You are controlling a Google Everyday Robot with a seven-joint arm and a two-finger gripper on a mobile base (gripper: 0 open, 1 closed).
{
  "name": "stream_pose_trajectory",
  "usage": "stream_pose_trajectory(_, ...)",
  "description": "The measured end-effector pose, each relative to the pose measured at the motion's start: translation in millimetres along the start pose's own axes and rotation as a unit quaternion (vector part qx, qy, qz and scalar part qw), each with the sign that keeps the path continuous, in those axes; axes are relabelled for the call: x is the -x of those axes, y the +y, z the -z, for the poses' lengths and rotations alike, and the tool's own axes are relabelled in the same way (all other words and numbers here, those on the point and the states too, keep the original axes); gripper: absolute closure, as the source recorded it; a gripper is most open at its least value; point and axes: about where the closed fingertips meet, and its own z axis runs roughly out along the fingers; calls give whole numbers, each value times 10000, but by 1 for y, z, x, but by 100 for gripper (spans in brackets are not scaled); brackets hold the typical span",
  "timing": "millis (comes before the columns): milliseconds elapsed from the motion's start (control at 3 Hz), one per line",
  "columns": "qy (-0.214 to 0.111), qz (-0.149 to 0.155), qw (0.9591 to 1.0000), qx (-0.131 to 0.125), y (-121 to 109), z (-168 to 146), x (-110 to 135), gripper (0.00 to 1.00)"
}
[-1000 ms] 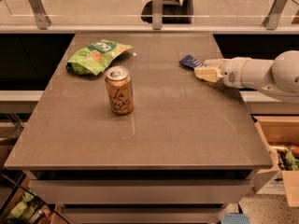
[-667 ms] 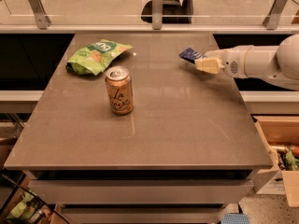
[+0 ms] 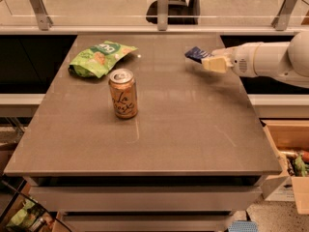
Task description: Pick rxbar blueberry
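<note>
Camera view shows the gripper (image 3: 212, 63) reaching in from the right over the far right part of the table (image 3: 169, 129), clamped on the near-right end of the rxbar blueberry (image 3: 195, 53). The bar's long axis runs leftward and away from the gripper, and the bar looks raised just clear of the surface. The green snack bag (image 3: 99, 58) and the drink can (image 3: 123, 94) sit well apart to the left, so a straight lift seems unobstructed.

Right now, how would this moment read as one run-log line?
gripper: over right rear of table | shut on rxbar blueberry, apparently lifted clear | can, green bag: on table, left
</note>
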Motion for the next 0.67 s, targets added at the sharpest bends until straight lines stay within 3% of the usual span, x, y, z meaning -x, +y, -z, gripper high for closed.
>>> stream_pose_trajectory(667,49,184,9998,-29,-10,21,30,100)
